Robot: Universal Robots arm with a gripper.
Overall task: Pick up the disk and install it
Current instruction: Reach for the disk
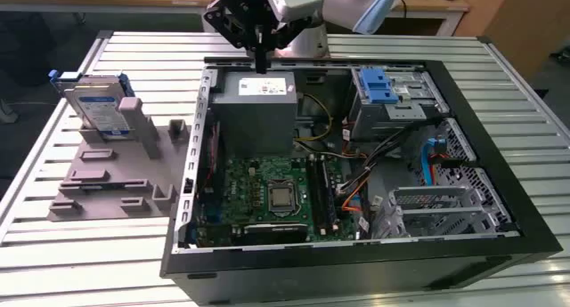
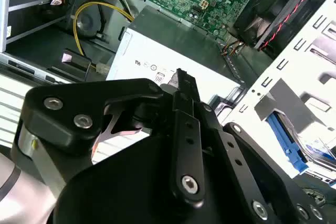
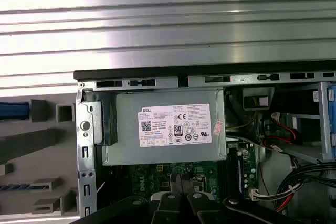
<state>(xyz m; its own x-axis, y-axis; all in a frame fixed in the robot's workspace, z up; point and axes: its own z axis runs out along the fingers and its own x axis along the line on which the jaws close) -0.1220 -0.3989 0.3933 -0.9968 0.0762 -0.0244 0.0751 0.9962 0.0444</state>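
Silver disk (image 1: 100, 110) sits upright on grey stand (image 1: 98, 187) at exterior view's left, untouched; my gripper (image 1: 261, 67), clenched empty, hangs over power supply (image 1: 258, 110), well apart, so pick unstarted, needs fingers parted.

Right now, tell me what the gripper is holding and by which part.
Nothing is held. The gripper hangs shut and empty above the open computer case. The disk stands apart, upright in the grey stand on the table.

Even, diffuse light; glare whitens the grey metal box (image 2: 178, 40) in the second wrist view; the computer case (image 1: 338, 273) interior lies shaded.
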